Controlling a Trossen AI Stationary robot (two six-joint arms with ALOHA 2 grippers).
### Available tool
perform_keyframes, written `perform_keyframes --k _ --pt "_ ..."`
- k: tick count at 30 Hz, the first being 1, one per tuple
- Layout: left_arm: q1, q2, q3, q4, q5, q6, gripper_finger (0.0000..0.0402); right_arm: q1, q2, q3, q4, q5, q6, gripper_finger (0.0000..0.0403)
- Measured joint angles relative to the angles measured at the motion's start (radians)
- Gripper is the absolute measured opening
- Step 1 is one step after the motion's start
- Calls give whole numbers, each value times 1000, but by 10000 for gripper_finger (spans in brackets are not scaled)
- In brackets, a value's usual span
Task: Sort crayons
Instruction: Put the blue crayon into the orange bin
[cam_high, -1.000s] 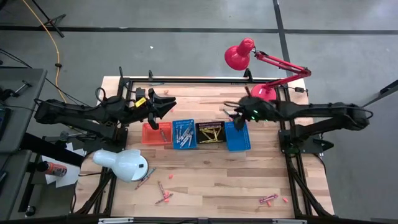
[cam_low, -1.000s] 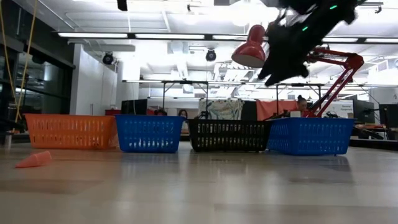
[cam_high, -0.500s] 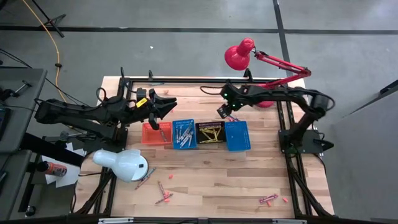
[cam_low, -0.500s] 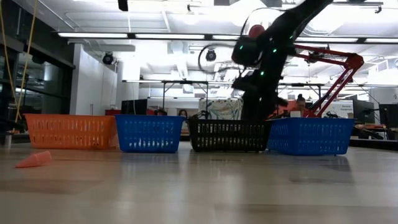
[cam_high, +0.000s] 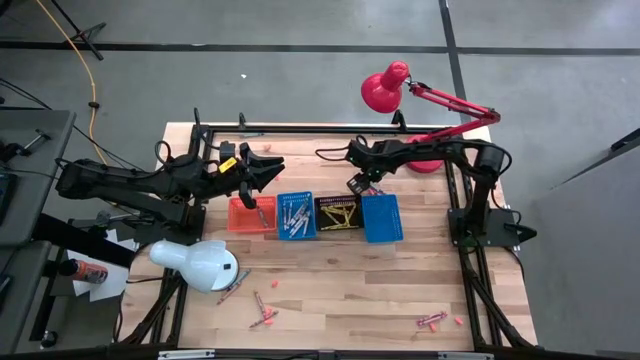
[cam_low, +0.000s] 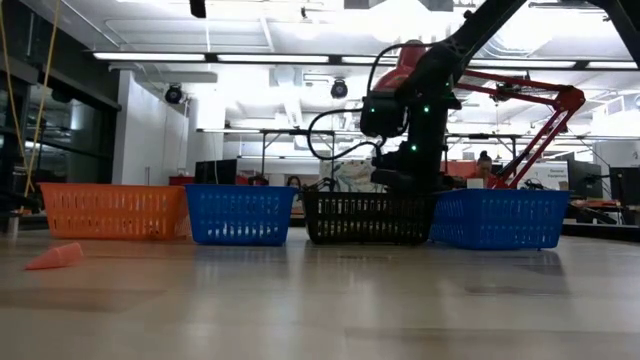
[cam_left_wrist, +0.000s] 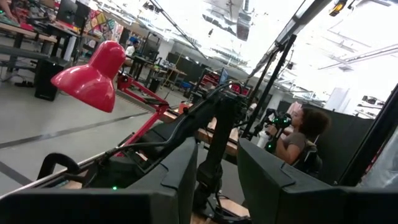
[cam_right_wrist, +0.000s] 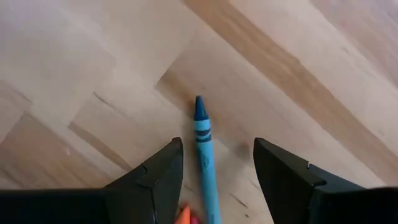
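A blue crayon (cam_right_wrist: 204, 149) lies flat on the wooden table, on the far side of the black basket (cam_high: 340, 212). My right gripper (cam_right_wrist: 217, 143) points down over it, open, one finger on each side and neither touching it. An orange crayon tip (cam_right_wrist: 182, 216) shows beside the blue one. In the high view this gripper (cam_high: 358, 184) stands just behind the row of baskets. My left gripper (cam_high: 272, 166) hangs open and empty above the orange basket (cam_high: 251, 213). Crayons lie in the left blue basket (cam_high: 296, 215) and in the black one.
A second blue basket (cam_high: 381, 217) ends the row on the right. A red desk lamp (cam_high: 386, 88) stands at the far right and a white lamp head (cam_high: 197, 264) at the near left. Loose crayons (cam_high: 264, 312) (cam_high: 432, 320) lie near the front edge.
My right gripper has come down from above the right blue basket and has gone a little toward the table's left. It has tipped from a forward slant until it points almost straight down, just behind the baskets. It has stayed open.
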Motion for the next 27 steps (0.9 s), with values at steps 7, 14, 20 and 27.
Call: perform_keyframes --k 7,14,20,27 --pt "0 0 0 0 0 0 102 -23 0 -1 -7 -10 2 166" --pt "0 0 0 0 0 0 102 -40 0 -1 -17 -62 0 92" --pt "0 0 0 0 0 -1 102 -40 26 3 -38 -63 -38 30" --pt "0 0 0 0 0 0 102 -33 23 1 -43 -60 -99 8"
